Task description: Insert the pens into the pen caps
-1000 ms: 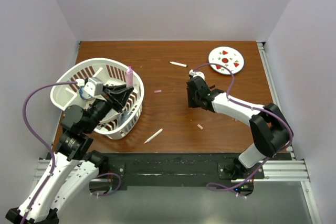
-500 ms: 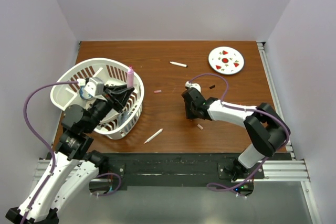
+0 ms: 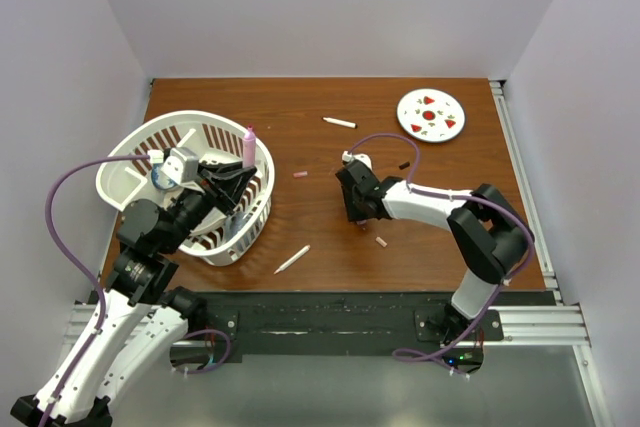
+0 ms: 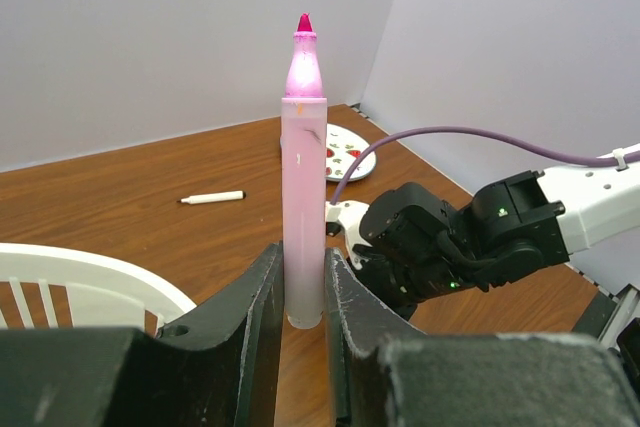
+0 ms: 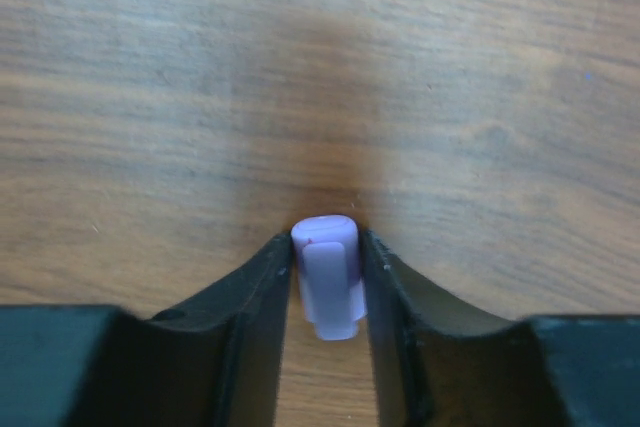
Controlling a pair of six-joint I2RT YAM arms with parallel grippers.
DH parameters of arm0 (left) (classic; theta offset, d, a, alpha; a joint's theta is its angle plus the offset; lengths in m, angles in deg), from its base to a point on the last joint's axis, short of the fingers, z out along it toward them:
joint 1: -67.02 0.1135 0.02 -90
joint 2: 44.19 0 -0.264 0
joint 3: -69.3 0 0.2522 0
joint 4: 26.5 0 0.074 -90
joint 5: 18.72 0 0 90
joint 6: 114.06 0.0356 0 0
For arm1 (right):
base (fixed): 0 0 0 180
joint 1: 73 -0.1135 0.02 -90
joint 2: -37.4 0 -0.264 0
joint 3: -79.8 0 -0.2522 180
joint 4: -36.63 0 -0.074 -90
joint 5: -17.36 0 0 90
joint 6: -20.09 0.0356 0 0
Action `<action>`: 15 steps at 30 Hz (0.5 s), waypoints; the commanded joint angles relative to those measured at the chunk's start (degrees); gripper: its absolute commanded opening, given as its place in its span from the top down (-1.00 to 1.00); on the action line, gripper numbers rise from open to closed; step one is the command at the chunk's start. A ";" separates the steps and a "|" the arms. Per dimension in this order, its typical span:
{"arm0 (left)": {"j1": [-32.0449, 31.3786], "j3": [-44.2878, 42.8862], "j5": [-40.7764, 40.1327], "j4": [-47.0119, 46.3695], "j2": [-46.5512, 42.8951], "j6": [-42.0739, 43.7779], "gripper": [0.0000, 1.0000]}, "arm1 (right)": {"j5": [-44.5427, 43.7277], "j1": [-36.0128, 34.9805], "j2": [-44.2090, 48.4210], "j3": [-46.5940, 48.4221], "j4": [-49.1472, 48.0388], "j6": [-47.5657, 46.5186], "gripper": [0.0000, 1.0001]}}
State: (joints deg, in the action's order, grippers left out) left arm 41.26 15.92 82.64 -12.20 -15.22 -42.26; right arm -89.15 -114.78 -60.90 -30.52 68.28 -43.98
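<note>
1. Brown wooden table [image 3: 330, 152], closed in by pale walls, carries everything in view.
2. Left gripper [image 4: 303, 282] is clamped on the pink pen [image 4: 303, 197]: both dark fingers press on the lower part of its barrel. The pen stands upright with its magenta tip pointing up.
3. From the top view, that gripper and its pen sit above the right rim of the white basket [image 3: 170, 132] at the table's left side.
4. Right gripper [image 5: 325, 292] is low over the middle of the table, and its fingers are drawing in on the lilac cap [image 5: 326, 272]. The cap sits upright between the fingertips, and both inner faces are still closing on its sides. Wood grain shows just beyond it.
5. Loose on the table are two white pens: one [image 3: 339, 122] lies near the far edge and the other [image 3: 292, 259] lies near the front, right of the basket.
6. Three caps also lie free. The pink cap [image 3: 300, 175] is left of the right gripper, the peach cap [image 3: 381, 242] is just in front of it, and the black cap [image 3: 405, 164] is behind it.
7. Round spotted plate [image 3: 408, 107] sits at the far right.
</note>
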 commanded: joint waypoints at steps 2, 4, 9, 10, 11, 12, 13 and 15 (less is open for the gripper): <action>0.27 -0.02 0.51 -2.56 -0.14 1.41 1.00 | -0.80 -0.23 -2.86 2.26 4.78 -2.20 0.37; 0.27 -0.02 0.42 -2.56 -0.14 1.41 1.00 | -0.71 -0.06 -3.21 2.44 5.57 -2.73 0.38; 0.27 -0.11 3.05 -2.91 1.17 1.50 1.00 | 1.57 -0.06 -3.56 2.44 6.46 -5.10 0.94; 0.27 -0.11 4.02 -3.26 1.52 1.41 1.00 | 2.35 -0.14 -3.22 2.87 6.63 -5.80 1.00; 0.27 -0.20 5.33 -3.61 2.66 1.15 1.00 | 2.80 -0.14 -1.56 3.49 6.81 -6.24 1.00; 0.27 -0.29 8.82 -3.87 3.37 0.97 1.00 | 3.15 -0.06 -0.15 5.06 7.07 -6.51 1.00; 0.27 -0.29 10.77 -4.48 4.16 0.10 1.00 | 3.33 -0.06 1.43 6.21 7.59 -6.86 1.00; 0.27 -0.11 16.38 -5.19 6.35 -1.31 1.00 | 2.72 0.38 6.96 9.62 8.12 -6.69 1.00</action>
State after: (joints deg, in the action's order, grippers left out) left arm 41.26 15.92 88.30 -13.43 -12.10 -42.47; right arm -87.36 -114.67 -61.90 -26.95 73.15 -48.74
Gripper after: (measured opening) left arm 0.244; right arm 0.312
